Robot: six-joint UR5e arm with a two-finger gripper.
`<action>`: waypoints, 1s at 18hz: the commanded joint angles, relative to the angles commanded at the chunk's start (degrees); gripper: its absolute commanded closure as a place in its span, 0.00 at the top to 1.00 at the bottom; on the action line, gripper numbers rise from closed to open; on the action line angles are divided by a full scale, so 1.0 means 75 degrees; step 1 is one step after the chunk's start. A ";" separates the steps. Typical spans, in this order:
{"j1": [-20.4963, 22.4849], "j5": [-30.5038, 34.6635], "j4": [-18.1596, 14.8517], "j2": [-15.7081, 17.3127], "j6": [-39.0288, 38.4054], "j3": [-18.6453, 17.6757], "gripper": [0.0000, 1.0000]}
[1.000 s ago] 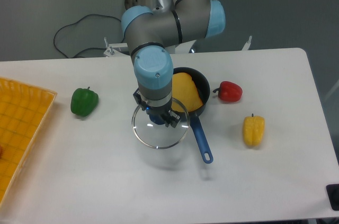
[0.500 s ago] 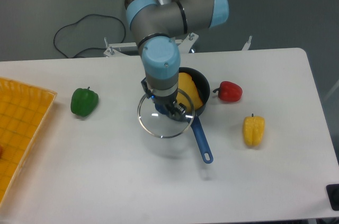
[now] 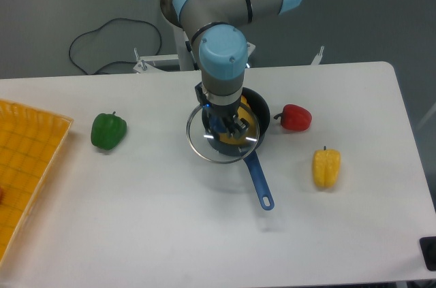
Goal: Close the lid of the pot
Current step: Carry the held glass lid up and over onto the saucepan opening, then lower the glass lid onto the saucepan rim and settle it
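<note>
Over the last second the lid (image 3: 223,135) has travelled from above the table just in front and left of the pot (image 3: 251,112) to a position partly overlapping it, with its left rim overhanging the pot's near-left edge; we judge the closing step most of the way through, with the lid neither centred nor lowered yet. The gripper (image 3: 227,131) points straight down, its fingers closed narrowly on the lid's centre knob, holding the disc roughly level above the pot. The pot sits unmoved, yellow contents inside, its blue handle (image 3: 257,179) pointing toward the camera.
</note>
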 joint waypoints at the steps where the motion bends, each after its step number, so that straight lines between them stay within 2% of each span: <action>1: 0.0024 0.0011 0.0012 0.0059 0.0164 -0.0117 0.51; 5: 0.0211 -0.0012 0.0082 0.0305 0.0517 -0.0492 0.51; 9: 0.0223 0.0000 0.0468 0.0422 0.0623 -0.0879 0.51; 18: 0.0398 0.0012 0.0609 0.0528 0.1043 -0.1044 0.51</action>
